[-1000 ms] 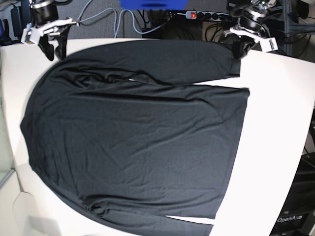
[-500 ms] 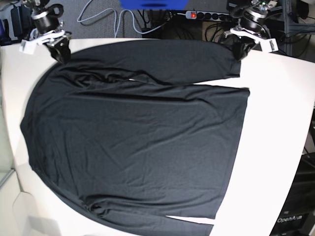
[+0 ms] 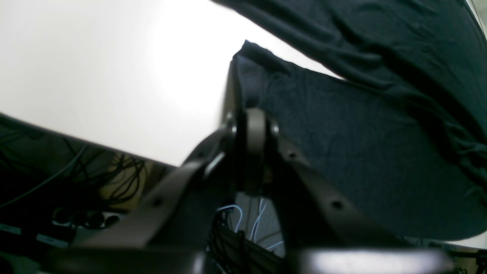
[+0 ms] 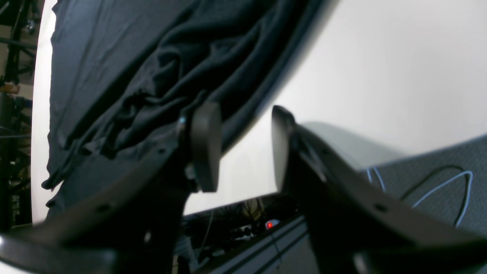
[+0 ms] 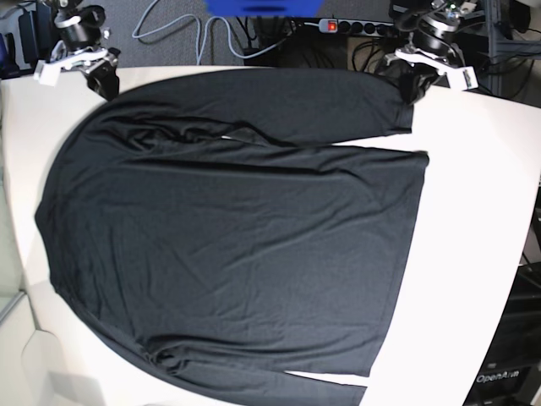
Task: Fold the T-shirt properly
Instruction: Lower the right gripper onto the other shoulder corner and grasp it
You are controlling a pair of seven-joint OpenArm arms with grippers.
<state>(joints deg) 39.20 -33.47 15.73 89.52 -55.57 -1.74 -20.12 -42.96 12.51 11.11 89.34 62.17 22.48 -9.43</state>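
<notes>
The black T-shirt (image 5: 237,228) lies spread flat on the white table (image 5: 482,254), with one long sleeve folded across along the far edge. At the sleeve's cuff on the far right, my left gripper (image 5: 412,87) is shut. In the left wrist view its fingers (image 3: 251,121) press together right on the cuff's edge of the T-shirt (image 3: 361,152). My right gripper (image 5: 106,83) hovers at the far left shoulder corner. It is open (image 4: 241,148): one finger is over the edge of the T-shirt (image 4: 125,68), and bare table (image 4: 380,68) shows between the fingers.
Behind the table's far edge lie a power strip with a red switch (image 5: 338,25) and loose cables (image 5: 194,34). A black box (image 5: 507,364) stands off the table's right side. Bare table (image 3: 95,68) borders the cuff.
My right gripper has turned and shifted a little to the right at the shoulder corner, staying open. The left gripper and the shirt have not moved.
</notes>
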